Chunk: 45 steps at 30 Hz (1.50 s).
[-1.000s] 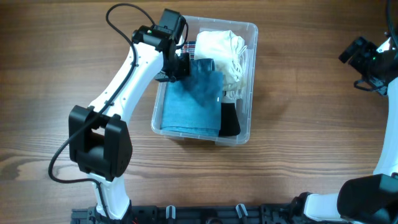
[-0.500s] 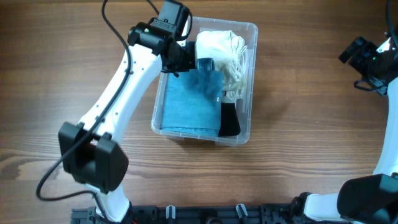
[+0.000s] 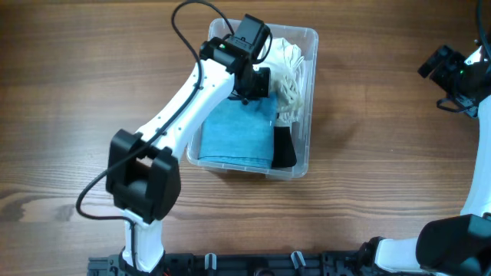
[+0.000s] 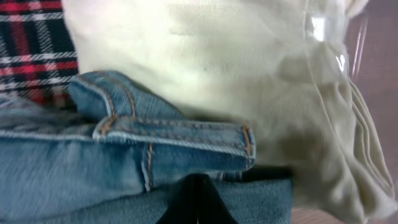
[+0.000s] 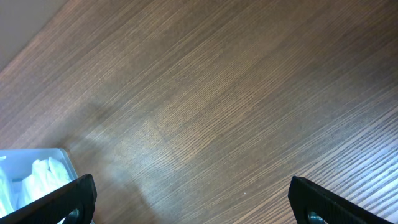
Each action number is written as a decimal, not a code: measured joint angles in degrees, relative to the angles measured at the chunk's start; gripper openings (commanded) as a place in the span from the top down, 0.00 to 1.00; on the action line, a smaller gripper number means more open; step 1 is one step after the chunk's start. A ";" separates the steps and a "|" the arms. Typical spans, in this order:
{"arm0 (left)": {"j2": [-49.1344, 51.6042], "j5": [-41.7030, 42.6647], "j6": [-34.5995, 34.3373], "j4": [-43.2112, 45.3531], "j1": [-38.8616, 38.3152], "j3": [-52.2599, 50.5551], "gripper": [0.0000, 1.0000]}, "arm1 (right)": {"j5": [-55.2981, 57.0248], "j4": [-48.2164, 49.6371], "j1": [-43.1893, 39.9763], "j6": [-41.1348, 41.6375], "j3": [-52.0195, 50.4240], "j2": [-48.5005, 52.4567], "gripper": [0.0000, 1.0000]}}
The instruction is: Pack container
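The container (image 3: 310, 130) sat mid-way across the table (image 3: 383, 169), its far end hidden under the left hand (image 3: 257, 83). That hand was closed against jeans (image 4: 124, 155); whether it pinched them, I couldn't tell. The right hand (image 5: 189, 196) hung wide open, mostly in view.

White arm links (image 3: 180, 103), blk joints (image 3: 142, 180), blk cable (image 3: 176, 19), blk right gripper (image 5: 191, 190).

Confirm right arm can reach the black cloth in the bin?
Probably yes: the black cloth lies uncovered near the bin's right wall, nearest the open right gripper; the left gripper is at the far end.
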 measured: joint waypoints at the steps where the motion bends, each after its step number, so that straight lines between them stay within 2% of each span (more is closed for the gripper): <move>1: 0.46 0.20 -0.07 0.00 0.02 0.48 0.96 | 0.00 -0.02 0.00 0.00 0.00 0.00 0.00; 12: 1.60 -0.98 0.26 0.31 0.00 4.85 0.96 | 0.00 0.00 0.00 0.00 0.00 0.00 0.00; 18: 0.72 -2.93 0.31 10.73 0.02 8.31 0.96 | 0.00 0.00 0.00 0.00 0.00 0.00 0.00; 24: 1.25 -3.32 0.31 17.09 0.00 8.31 0.96 | 0.00 0.00 0.00 0.00 0.00 0.00 0.00; 30: 6.08 -3.58 0.28 23.02 0.00 8.31 0.96 | 0.00 -0.02 0.00 0.00 0.00 0.00 0.00; 36: 11.41 -3.69 0.28 25.00 -0.04 8.31 0.96 | 0.00 -0.02 0.00 0.00 0.00 0.00 0.00; 45: 12.81 -4.07 0.31 26.05 -1.14 8.33 0.96 | 0.00 0.00 0.00 0.00 0.00 0.00 0.00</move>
